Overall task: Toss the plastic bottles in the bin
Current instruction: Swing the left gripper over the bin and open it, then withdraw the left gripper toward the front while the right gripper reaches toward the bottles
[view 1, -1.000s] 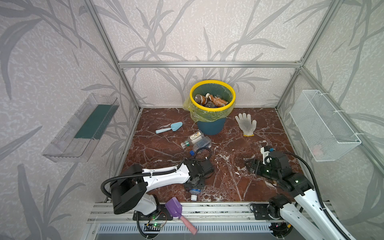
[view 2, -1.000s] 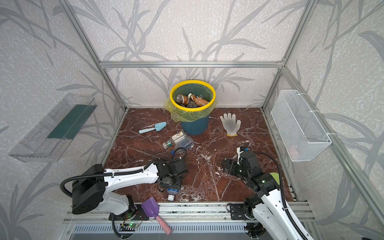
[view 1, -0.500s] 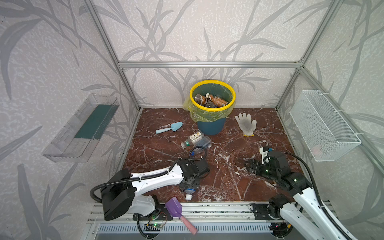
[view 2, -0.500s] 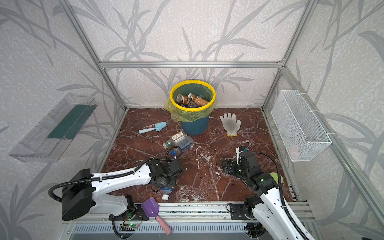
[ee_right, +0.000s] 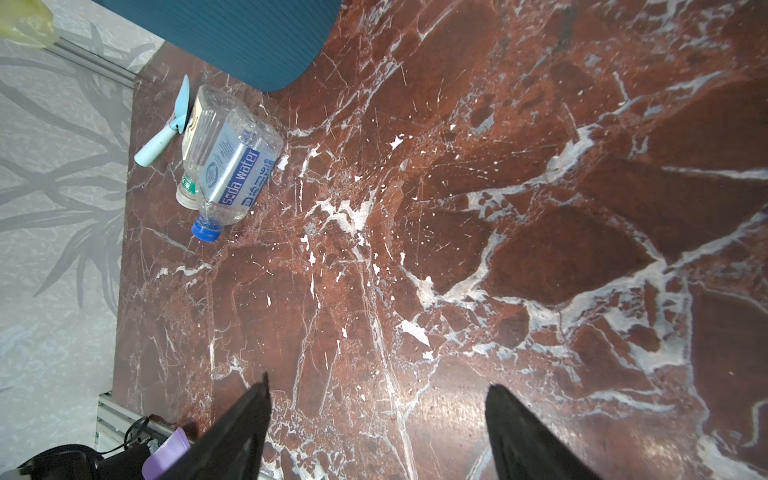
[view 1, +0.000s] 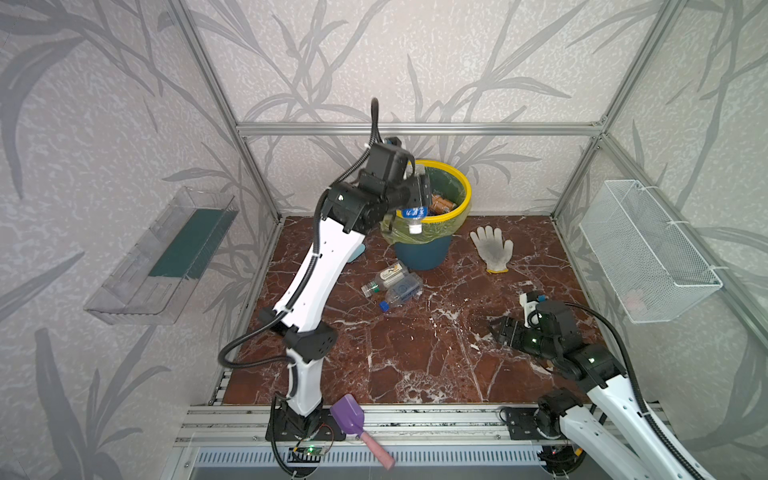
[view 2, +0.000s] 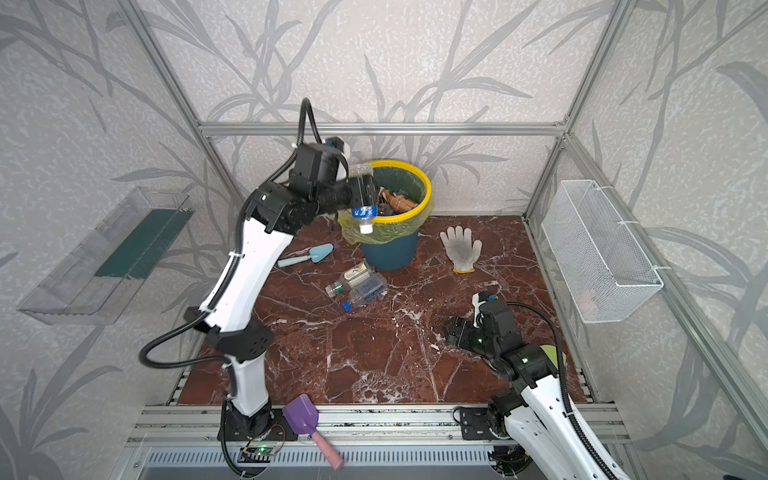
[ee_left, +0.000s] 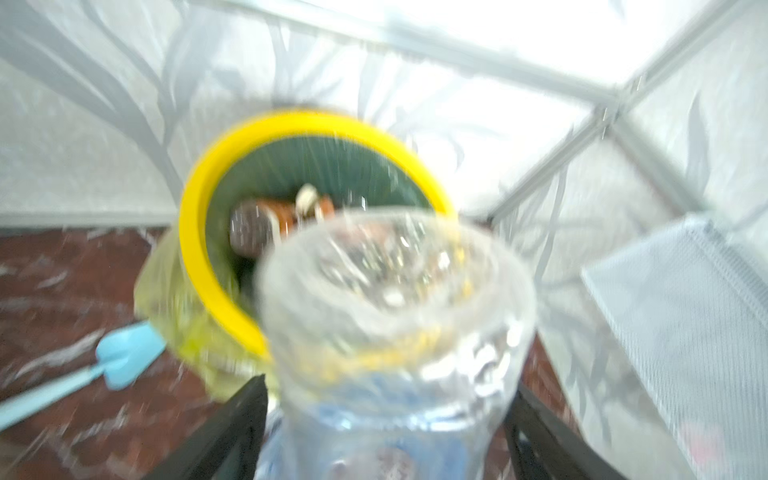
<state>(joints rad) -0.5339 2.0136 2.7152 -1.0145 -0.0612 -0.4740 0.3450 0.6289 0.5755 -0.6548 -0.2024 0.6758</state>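
Nearest to me and farthest from the bin, a purple scoop [view 1: 348, 415] with a pink handle lies on the ribbed aluminium rail. The floor [view 1: 415, 353] is polished red-brown marble with white veins. Well in front of the bin and to its right, the right gripper [ee_right: 376, 382] hangs low over the marble, its black tapered fingers spread wide with nothing between them.

Just in front of the bin two plastic bottles lie side by side, touching. One is a clear, squarish soda water bottle [ee_right: 232, 166] with a blue label and blue cap. The other is a clear bottle [view 1: 388, 275] with a pale cap.

A knitted white glove [view 1: 492, 248] lies flat to the bin's right, and a light-blue trowel [view 2: 309, 254] to its left.

The bin [view 1: 419, 253] is a round teal bucket with a yellow rim and a crinkled yellow liner. Brown bottles [view 1: 442, 204] lie inside it.

At its left rim the left gripper [view 1: 417, 192] has a clear blue-labelled bottle [view 2: 363, 212] between its jaws, white cap pointing down. I cannot tell whether they clamp it.
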